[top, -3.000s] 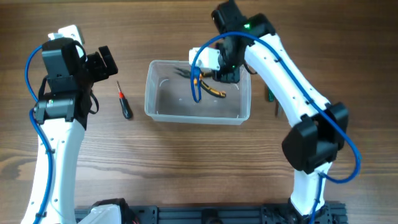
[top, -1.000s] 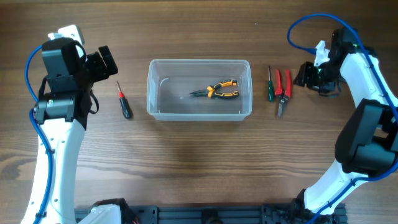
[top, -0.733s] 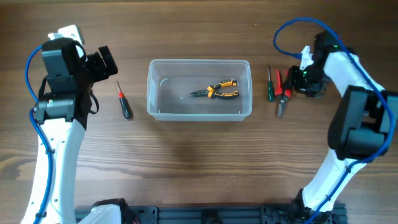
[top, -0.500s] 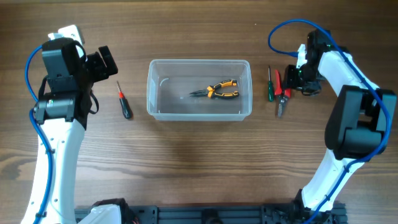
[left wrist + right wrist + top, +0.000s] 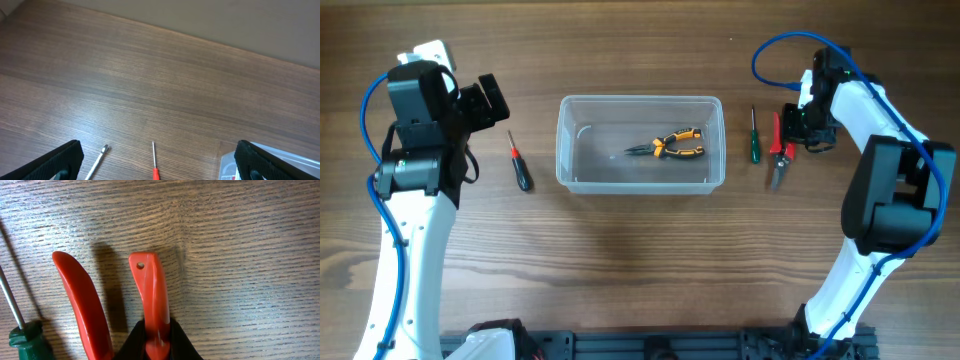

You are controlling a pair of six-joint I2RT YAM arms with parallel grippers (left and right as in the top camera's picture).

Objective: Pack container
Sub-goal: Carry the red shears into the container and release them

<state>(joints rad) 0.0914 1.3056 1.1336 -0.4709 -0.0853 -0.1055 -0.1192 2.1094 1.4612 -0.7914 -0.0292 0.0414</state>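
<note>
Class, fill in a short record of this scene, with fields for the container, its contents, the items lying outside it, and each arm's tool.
Container: clear bin, mid-table
Inside: orange-and-black pliers
Left of it: red-and-black screwdriver
Right of it: green screwdriver, red pliers
Left tool: open, empty
Right tool: shut on one handle of the red pliers

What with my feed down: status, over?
Right gripper shut on red pliers. Left gripper open, empty. Container holds orange pliers. Green screwdriver alongside, not blocking.
</note>
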